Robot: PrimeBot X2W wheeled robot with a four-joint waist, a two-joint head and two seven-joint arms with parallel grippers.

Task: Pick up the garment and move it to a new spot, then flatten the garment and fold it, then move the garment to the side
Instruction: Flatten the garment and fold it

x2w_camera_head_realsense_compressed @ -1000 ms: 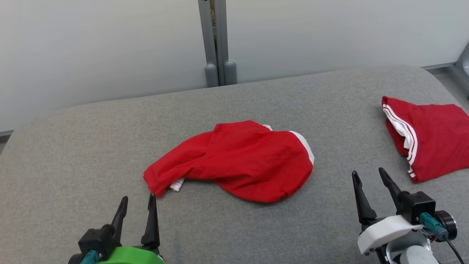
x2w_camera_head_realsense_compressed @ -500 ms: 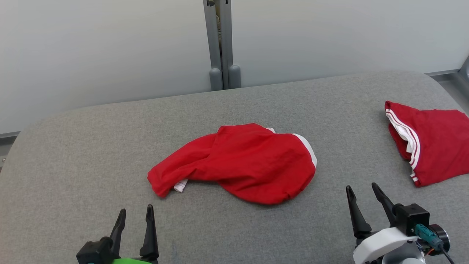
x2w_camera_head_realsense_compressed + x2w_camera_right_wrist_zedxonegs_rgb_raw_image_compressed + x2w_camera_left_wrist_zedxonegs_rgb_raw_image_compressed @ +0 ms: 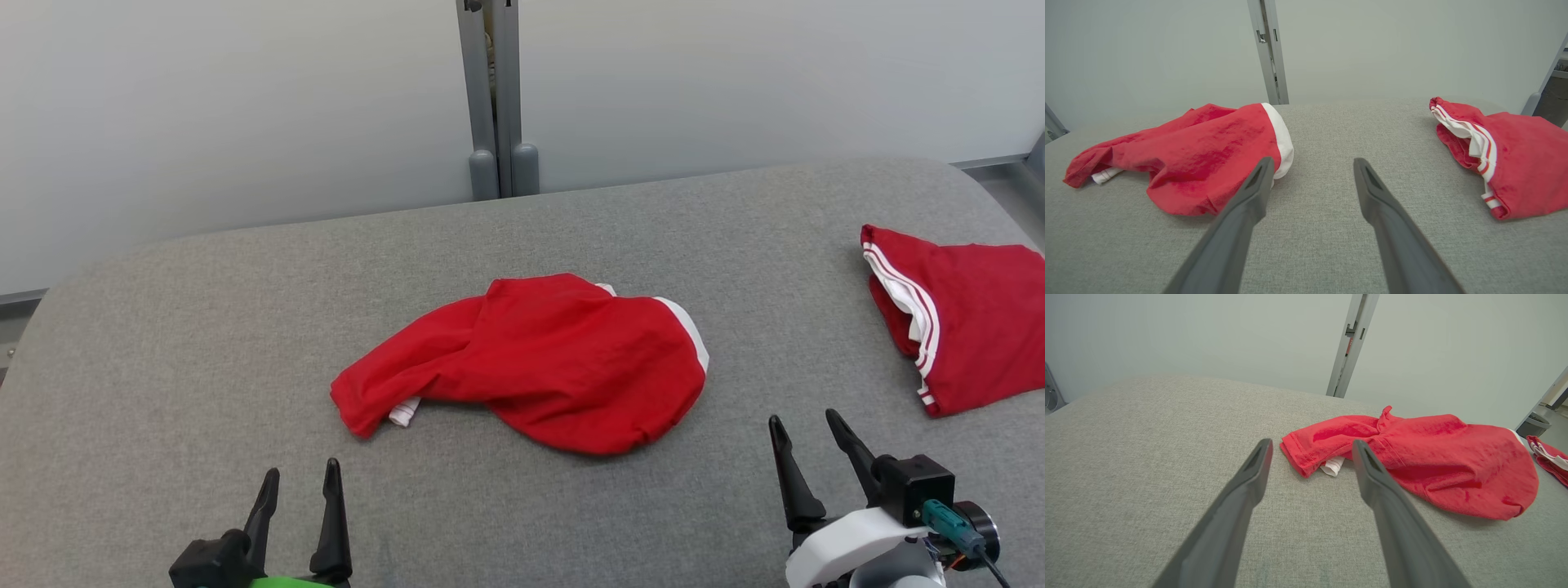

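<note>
surface: grey fabric pad (image 3: 204, 343), red garment (image 3: 555, 367) | room: pale wall (image 3: 229, 106), grey post (image 3: 490, 90)

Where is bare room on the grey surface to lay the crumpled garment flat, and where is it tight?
Widest bare patch: the left part of the grey surface, bordered by the crumpled garment, far edge and left gripper. A narrower strip lies between that garment and the second red garment, beyond the right gripper. Right end: crowded.
</note>
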